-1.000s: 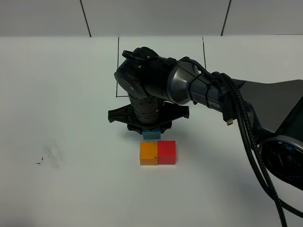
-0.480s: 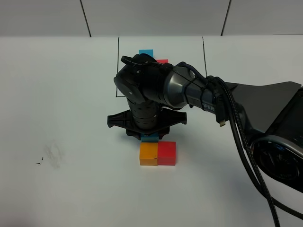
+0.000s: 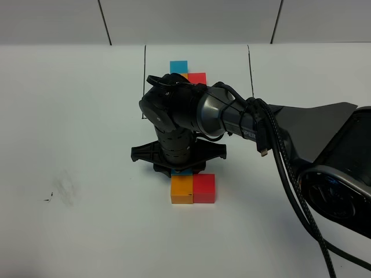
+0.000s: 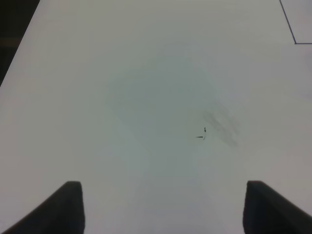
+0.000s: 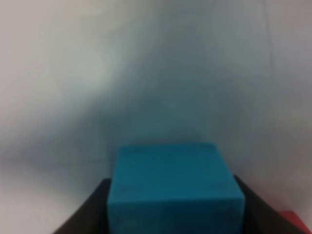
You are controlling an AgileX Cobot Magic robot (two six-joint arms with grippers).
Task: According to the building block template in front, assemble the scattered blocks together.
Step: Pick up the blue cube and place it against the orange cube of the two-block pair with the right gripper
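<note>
Your right gripper (image 3: 181, 169) pinches the sky-blue cube (image 5: 174, 192) between its fingers (image 5: 83, 214), just behind the orange cube (image 3: 181, 189) and red cube (image 3: 204, 188), which sit touching side by side near the middle of the tabletop (image 3: 69, 116). The building block template (image 3: 188, 74) lies farther back, inside the black drawn frame, partly hidden by the arm. Your left gripper (image 4: 161, 207) hangs over bare tabletop at the left, fingers (image 4: 66, 207) spread wide with nothing between them.
</note>
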